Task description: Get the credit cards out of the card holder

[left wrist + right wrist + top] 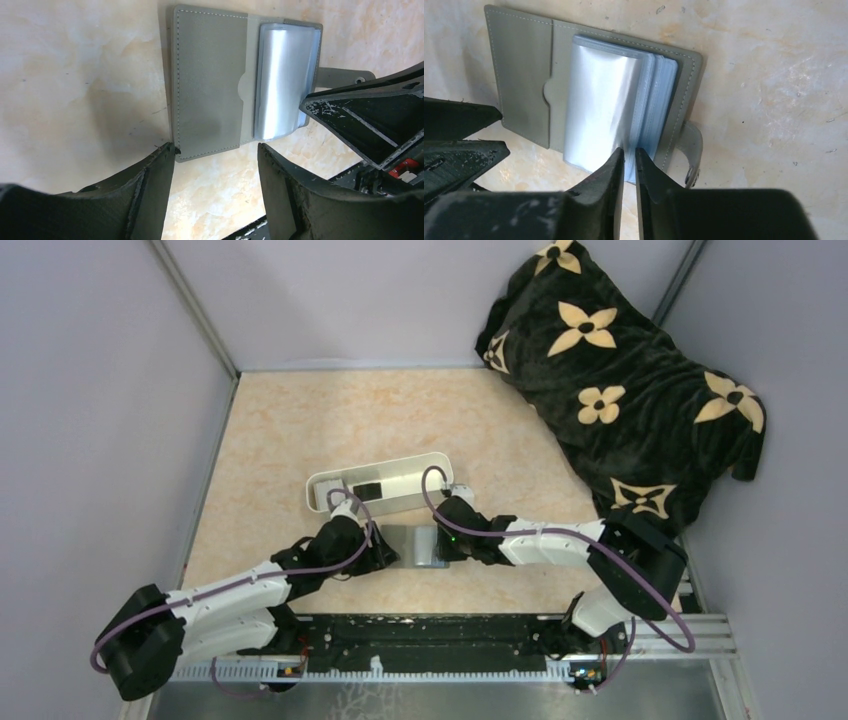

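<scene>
1. Card holder (413,545) lies open and flat on the marbled beige table (290,430), between the two arms' claws and just in front of a long white tray (400,462).
2. Its plain grey leaf (521,75), with white stitching and a thumb notch, is on the left arm's side. A stack of clear, blue-tinted plastic sleeves (599,100) lies on the other leaf.
3. A grey closing strap (692,147) with a snap sticks out from the sleeve side and rests on the table.
4. The right gripper (629,155) has its two fingers drawn almost together, with only a thin slit between them. The fingertips are over the sleeves and still closing, with nothing pinched between them yet.
5. The wrist views do not show whether a card sits inside the top sleeve, as its surface is only a pale sheen.
6. The left gripper (216,150) stands wide apart and holds nothing. One fingertip (167,150) touches the near corner of the plain leaf, and the other is over bare table just off the holder's near edge.
7. In the top view a small black card (368,488) lies inside the tray.
8. A black blanket (620,390) with cream flower shapes is heaped at the far right corner, well apart from the holder.
</scene>
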You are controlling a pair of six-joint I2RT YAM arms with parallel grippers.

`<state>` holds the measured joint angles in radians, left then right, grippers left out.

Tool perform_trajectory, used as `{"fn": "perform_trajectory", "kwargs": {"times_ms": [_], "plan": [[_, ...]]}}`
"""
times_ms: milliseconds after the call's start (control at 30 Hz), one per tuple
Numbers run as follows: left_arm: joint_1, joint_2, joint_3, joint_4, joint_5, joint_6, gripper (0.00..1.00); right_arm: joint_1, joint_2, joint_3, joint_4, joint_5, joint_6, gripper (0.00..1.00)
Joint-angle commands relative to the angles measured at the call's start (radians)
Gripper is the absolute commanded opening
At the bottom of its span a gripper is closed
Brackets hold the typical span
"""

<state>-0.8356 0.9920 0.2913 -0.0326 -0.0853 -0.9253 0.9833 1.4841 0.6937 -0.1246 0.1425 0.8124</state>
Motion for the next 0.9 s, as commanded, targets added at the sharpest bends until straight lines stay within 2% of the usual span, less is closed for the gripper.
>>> {"fn": "perform_trajectory", "kwargs": {"times_ms": [0,133,367,867], "plan": [[-0.002,-0.022,-0.022,-0.038,-0.039,0.003,0.68,-0.006,0.016,0.006,0.02,-0.004,-0.002,0.1],[-0.002,-0.001,-0.032,-0.014,-0.024,0.005,0.68,-0.005,0.017,0.017,0.02,-0.007,-0.009,0.0],[-0.002,0.033,-0.051,0.045,0.003,-0.001,0.68,-0.004,0.034,0.032,0.044,-0.039,-0.012,0.0],[-0.002,-0.004,-0.075,0.048,0.009,0.002,0.67,0.002,0.099,0.129,0.031,-0.056,-0.036,0.0]]}}
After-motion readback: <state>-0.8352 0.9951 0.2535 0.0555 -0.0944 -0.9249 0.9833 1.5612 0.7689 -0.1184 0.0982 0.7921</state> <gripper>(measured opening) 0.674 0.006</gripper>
